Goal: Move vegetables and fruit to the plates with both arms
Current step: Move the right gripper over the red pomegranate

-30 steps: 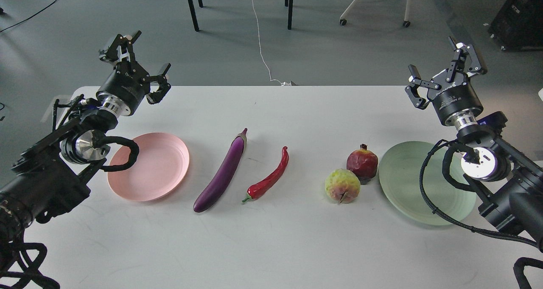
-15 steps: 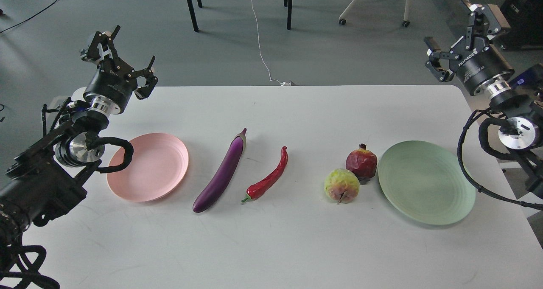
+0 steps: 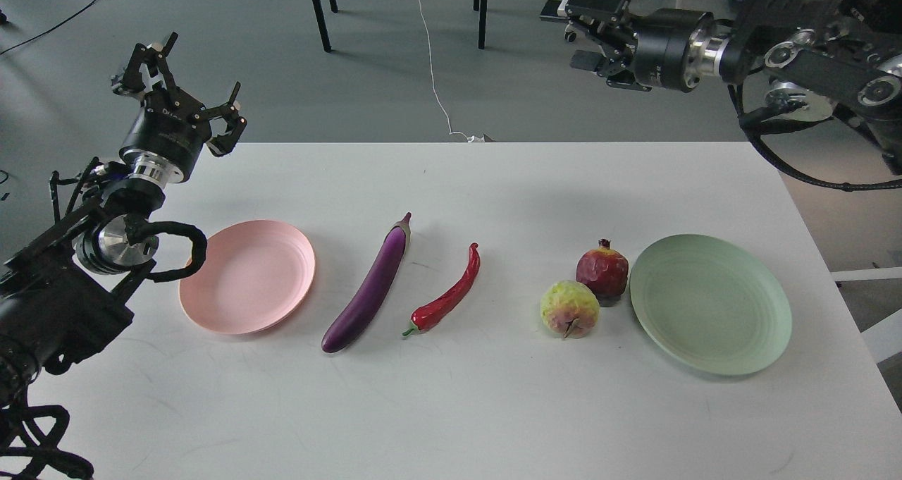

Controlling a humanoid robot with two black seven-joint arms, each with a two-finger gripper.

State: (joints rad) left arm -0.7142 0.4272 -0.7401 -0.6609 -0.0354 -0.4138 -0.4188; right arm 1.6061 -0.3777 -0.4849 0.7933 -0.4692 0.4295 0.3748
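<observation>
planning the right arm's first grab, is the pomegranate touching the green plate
Apart. The head view shows a thin strip of white table between the pomegranate and the green plate's left rim.

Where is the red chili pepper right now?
Head view: the chili pepper lies mid-table, just right of the eggplant, left of the yellow-green fruit.

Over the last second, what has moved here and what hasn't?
The right gripper swung up and inward off the green plate, now pointing sideways. The left gripper drifted up and outward. Both hold nothing. Eggplant, chili, both fruits and plates stayed put.
</observation>
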